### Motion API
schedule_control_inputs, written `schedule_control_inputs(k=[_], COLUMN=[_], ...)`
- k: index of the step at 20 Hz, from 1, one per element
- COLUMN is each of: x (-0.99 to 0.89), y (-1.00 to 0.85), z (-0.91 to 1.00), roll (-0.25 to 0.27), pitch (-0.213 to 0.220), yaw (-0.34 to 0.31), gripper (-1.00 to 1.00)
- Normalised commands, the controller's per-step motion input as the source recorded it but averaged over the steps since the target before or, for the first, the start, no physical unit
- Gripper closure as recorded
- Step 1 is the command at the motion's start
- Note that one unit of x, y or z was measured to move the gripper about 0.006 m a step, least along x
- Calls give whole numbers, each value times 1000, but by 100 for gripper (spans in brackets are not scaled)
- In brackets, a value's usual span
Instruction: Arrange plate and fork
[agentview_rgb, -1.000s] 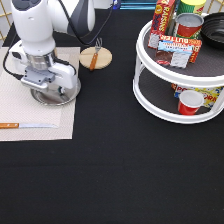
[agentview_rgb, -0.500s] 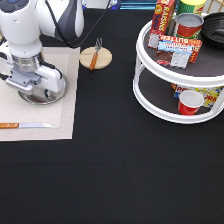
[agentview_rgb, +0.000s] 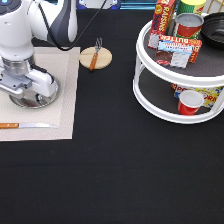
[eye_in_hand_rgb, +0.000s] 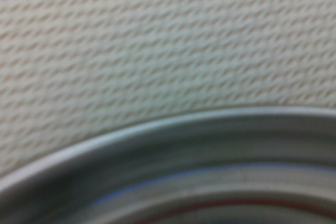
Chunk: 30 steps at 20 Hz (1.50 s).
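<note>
The shiny silver plate (agentview_rgb: 39, 101) lies on the beige placemat (agentview_rgb: 66, 70) at the exterior view's left. My gripper (agentview_rgb: 25, 92) is right on top of it, wide open, and the hand hides most of the plate. The wrist view shows the plate's curved rim (eye_in_hand_rgb: 187, 125) close up against the woven placemat (eye_in_hand_rgb: 150, 50). The fork (agentview_rgb: 95, 52), with a brown wooden handle, lies across the round wooden disc (agentview_rgb: 103, 61) to the right of the placemat's top corner, apart from the gripper.
A knife with an orange handle (agentview_rgb: 25, 125) lies along the placemat's bottom edge. A white two-tier turntable (agentview_rgb: 150, 92) at the right holds cans, boxes and a red cup (agentview_rgb: 189, 102). The table is black.
My gripper and the plate have moved together to the exterior view's left across the placemat. The fork, disc and knife have not moved.
</note>
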Motion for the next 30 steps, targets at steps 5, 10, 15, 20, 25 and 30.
schedule_control_inputs(k=[5,10,15,20,25,30], x=[321,241,-2,-385,-759,-961], y=[-733,-181,422,636,731,645], z=[117,236,627,569,518,359], roll=[91,93,54,51,6,-3], pitch=[51,96,63,10,-49,-128], yaw=[104,91,124,72,47,15], gripper=[-100,-100,-100,-100,-100,-100])
